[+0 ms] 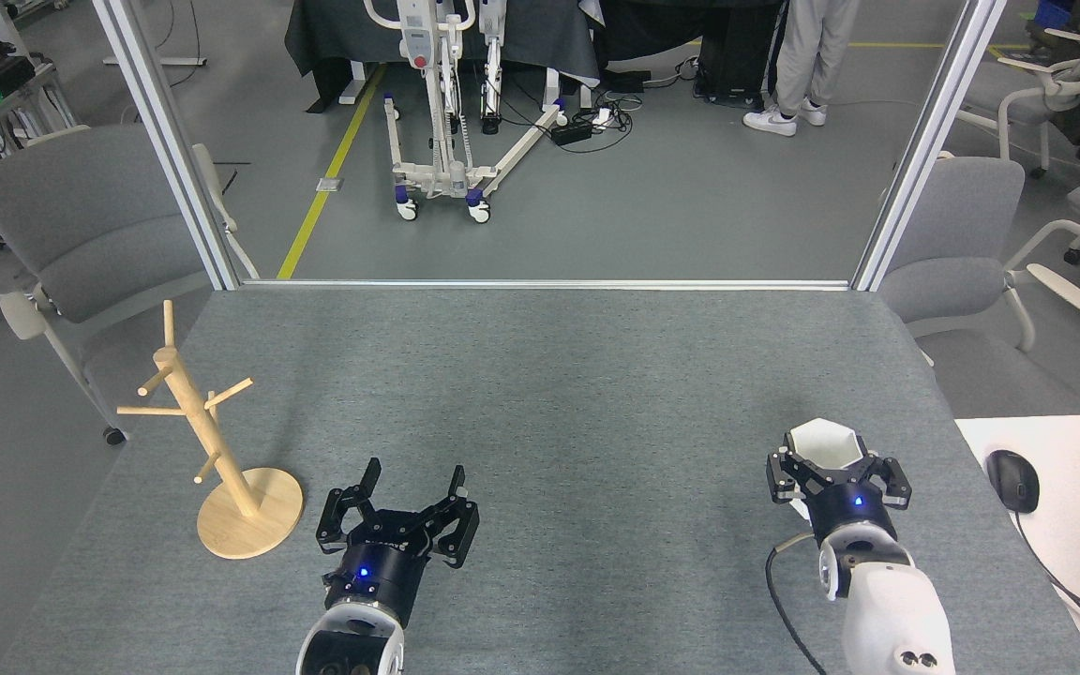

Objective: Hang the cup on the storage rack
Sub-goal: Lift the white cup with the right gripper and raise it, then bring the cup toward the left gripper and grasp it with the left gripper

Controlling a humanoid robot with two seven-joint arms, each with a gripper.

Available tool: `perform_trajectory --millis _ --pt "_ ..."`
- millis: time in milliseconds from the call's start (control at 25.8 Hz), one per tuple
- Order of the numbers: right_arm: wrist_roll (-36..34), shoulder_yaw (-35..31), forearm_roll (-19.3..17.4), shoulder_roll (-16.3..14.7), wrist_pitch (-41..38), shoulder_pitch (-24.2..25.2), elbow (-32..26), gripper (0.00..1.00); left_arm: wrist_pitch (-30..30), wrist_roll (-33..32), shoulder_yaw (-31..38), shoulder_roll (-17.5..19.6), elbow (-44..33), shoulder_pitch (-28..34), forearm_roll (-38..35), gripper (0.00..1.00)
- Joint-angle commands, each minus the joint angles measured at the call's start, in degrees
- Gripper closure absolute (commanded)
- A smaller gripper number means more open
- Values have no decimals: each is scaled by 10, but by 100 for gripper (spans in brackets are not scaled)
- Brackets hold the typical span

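The white faceted cup, probably light, rigid and breakable, is gripped around its sides by the right pincer at the tabletop's near right, well apart from the wooden storage rack at near left, where the left pincer is held wide and empty.

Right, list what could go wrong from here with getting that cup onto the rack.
1. The right tool is closed around the cup, whose handle is hidden behind it; a poor hold could let the cup turn or slip on the way over.
2. The rack stands at the far left of the table, so the cup faces a long crossing or a handover.
3. The open left tool sits beside the rack and could knock its thin pegs.
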Motion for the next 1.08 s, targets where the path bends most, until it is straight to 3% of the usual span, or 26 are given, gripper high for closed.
perform_trajectory --millis 0,116,310,426,542,735,851,1045 --pt "161 -2 -3 -10 -13 -28 -67 75 0 0 -1 0 0 0 0 0" --pt "294 -3 -5 -11 -11 -48 -160 75 0 1 -1 0 0 0 0 0" --pt "438 1 -41 -8 -6 -48 -351 75 -2 7 -1 0 -2 1 0 0" --pt "488 7 -55 -3 -6 -41 -443 76 -11 8 -1 4 -5 1 -3 0" --pt "490 50 -55 12 13 -39 -471 79 -35 8 -9 7 -8 4 -6 0" --pt "491 154 -53 17 161 -39 -507 80 -79 9 -40 9 -42 26 -8 0" --pt "493 193 -46 20 208 -39 -516 80 -89 6 -81 10 -48 20 -15 1" --pt "494 252 -3 28 302 -40 -513 82 -94 1 -137 7 -39 -10 -25 1"
